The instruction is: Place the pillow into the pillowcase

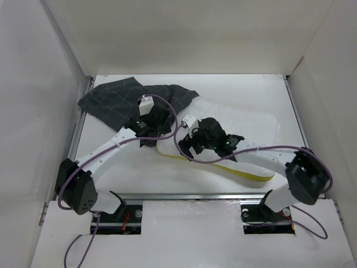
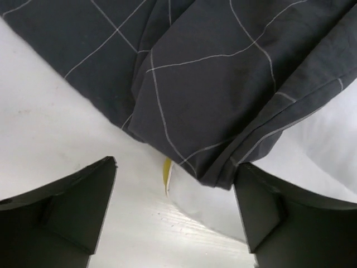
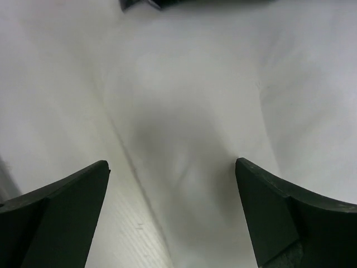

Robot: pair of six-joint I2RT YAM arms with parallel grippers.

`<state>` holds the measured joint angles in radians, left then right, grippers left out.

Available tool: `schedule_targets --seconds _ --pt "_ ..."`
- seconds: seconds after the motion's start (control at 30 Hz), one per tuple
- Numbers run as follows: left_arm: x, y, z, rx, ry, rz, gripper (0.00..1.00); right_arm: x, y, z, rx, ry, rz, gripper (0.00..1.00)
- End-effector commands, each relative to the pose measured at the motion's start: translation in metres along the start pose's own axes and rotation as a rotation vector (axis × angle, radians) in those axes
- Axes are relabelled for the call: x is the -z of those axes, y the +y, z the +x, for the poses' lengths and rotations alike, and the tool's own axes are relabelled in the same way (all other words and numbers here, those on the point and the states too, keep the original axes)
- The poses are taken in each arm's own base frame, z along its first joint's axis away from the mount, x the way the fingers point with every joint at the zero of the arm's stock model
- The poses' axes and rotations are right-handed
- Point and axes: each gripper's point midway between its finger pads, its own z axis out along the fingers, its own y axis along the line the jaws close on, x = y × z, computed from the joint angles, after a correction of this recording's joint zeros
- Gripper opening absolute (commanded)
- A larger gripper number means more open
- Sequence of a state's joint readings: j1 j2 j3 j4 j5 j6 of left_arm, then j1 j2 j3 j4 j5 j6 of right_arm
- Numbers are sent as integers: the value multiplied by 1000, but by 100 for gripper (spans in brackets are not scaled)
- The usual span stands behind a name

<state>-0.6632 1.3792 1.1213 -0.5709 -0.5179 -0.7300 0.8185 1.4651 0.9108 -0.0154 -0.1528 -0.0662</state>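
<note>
Top external view has the left pincer [image 1: 152, 129] poised where the pillowcase [image 1: 117, 100] overlaps the pillow [image 1: 251, 127], and the right pincer [image 1: 209, 139] over the pillow's near end, probably so one arm can lift the cloth mouth while the other feeds the cushion in. From the left wrist, the left pincer [image 2: 175, 167] is released, jaws spread wide with nothing between them; just ahead of its tips hangs the pillowcase [image 2: 212, 84] hem, and directly under that hem peeks the pillow [image 2: 206, 206] corner with its yellow seam [image 2: 167, 169]. The right pincer [image 3: 173, 164] is likewise released, straddling bare pillow [image 3: 184, 111] fabric below it. Only that corner seems covered, so insertion looks barely begun. The pillowcase is charcoal with thin pale grid lines, creased and folded on the counter [image 1: 234, 89]; the pillow is plain white, softly dimpled.
</note>
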Motion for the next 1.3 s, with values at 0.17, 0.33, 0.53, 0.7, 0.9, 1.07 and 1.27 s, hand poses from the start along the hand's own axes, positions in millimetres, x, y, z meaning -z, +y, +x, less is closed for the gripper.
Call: schedule_targets --seconds 0.17,0.33,0.53,0.7,0.9,1.07,1.27 --pt "-23 -12 4 -19 0 -3 5 -51 -47 -14 -3 19 233 0" --pt "-19 8 1 -24 -19 -89 0 -23 -68 -53 -122 -105 229 0" --pt "-4 11 0 -35 -14 -68 0 -1 -109 -80 -249 -187 237 0" --pt "16 14 0 -99 -19 -72 0 -5 -132 -89 -339 -191 221 0" --pt "29 5 2 -131 -8 -45 0 0 -138 -107 -400 -256 160 0" --pt "41 -20 15 -230 19 31 0 -20 -127 -124 -485 -280 113 0" --pt "47 -12 13 -258 10 -15 0 -23 -136 -139 -615 -338 142 0"
